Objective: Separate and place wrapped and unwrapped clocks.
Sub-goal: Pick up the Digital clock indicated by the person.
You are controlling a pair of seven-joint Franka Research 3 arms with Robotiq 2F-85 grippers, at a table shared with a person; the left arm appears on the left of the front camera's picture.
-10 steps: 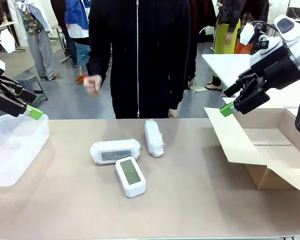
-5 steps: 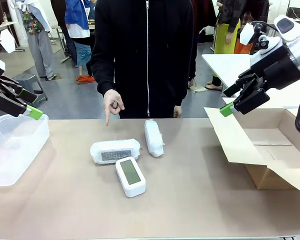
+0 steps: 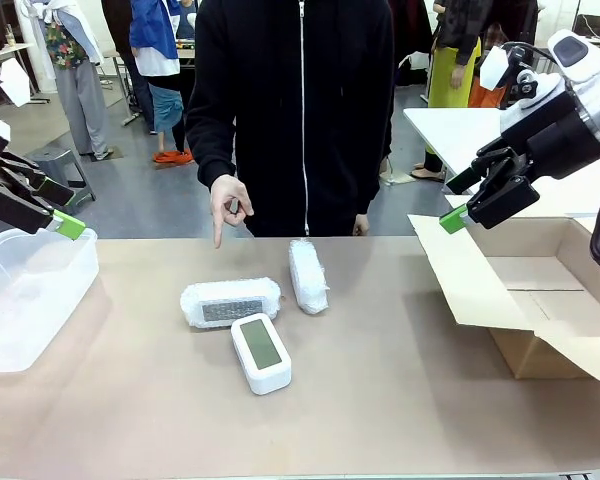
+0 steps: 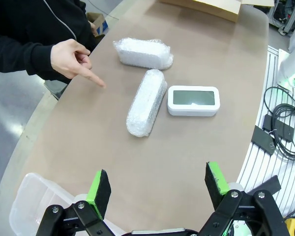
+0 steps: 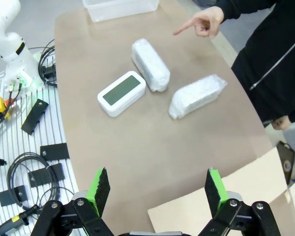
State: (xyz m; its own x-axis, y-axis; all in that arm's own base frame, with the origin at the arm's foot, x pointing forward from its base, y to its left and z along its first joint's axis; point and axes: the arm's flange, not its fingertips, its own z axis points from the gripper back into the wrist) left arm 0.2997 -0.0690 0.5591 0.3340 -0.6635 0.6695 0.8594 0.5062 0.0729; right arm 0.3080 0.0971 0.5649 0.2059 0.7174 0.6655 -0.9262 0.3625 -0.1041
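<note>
Table (image 3: 380,400), tub (image 3: 25,300) left, box (image 3: 540,300) right, hand (image 3: 225,203) pointing

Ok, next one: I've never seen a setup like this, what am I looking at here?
These are two white robot arms sharing a table with a person. The front picture looks across it from between the arms; the other two come from cameras on the wrists, each looking along its own claw. The left claw and right claw are open and hold nothing. On the table lie a bubble-wrap bundle, a second bundle and a bare white clock. A clear tub stands at the robot's left, an open cardboard box at its right. The person's hand points a finger down near the bundles.
</note>
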